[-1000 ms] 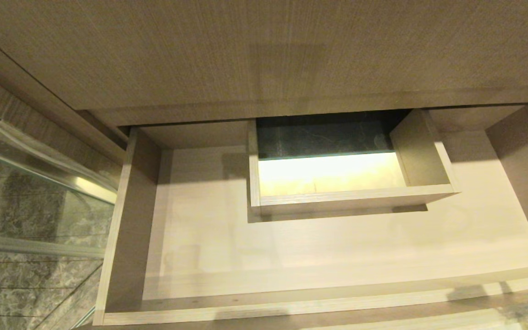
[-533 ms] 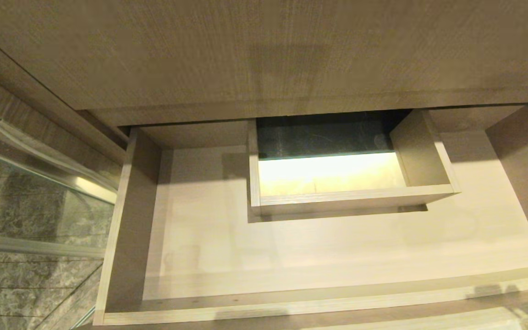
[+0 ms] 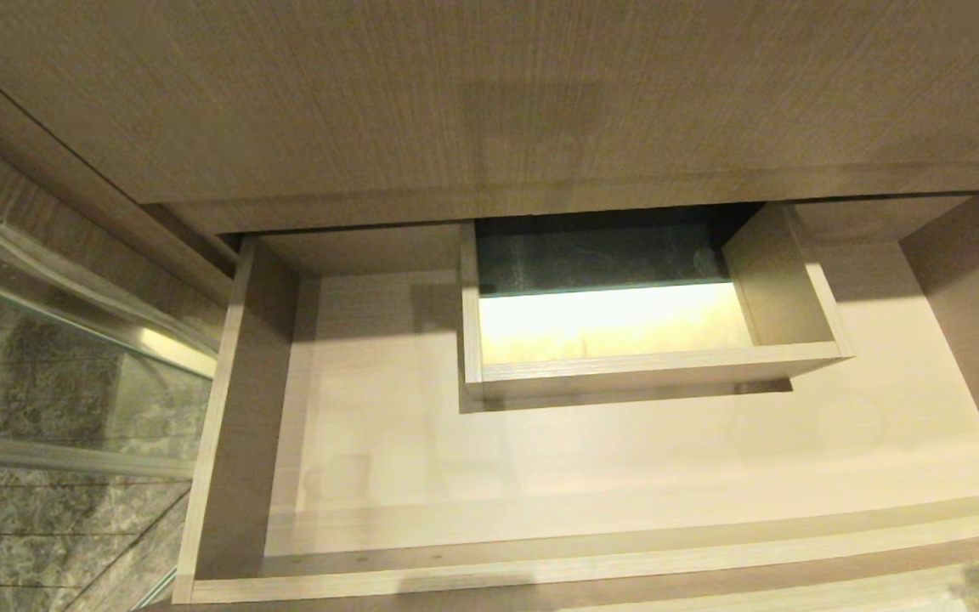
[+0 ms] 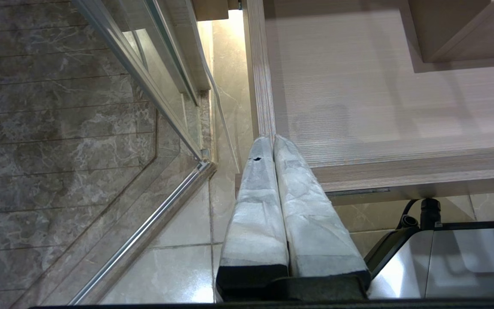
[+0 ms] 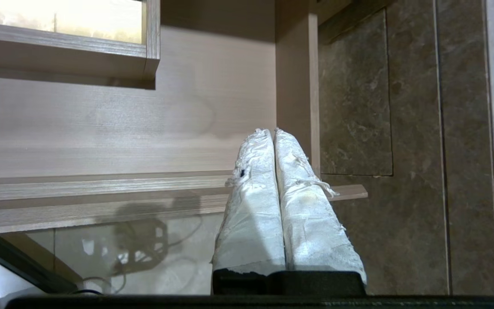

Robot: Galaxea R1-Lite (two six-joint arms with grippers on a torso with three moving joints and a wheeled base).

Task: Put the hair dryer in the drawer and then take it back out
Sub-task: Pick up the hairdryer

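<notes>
Both grippers, left (image 4: pixel 272 139) and right (image 5: pixel 271 131), had fingers clenched together on nothing, near the drawer's (image 3: pixel 489 569) front edge. Drawer stood open, floor bare; inner box (image 3: pixel 651 365) beyond. Hair dryer not visible.

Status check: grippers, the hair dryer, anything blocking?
Left gripper shut, empty, by the drawer's corner. Right gripper shut, empty, at its front edge. Wide tan wood-grain drawer open; no hair dryer in view. Nothing blocking.

The head view looks steeply down into the open drawer (image 3: pixel 625 476), while each wrist view looks down from above along closed fingers at its own front corner of it.
</notes>
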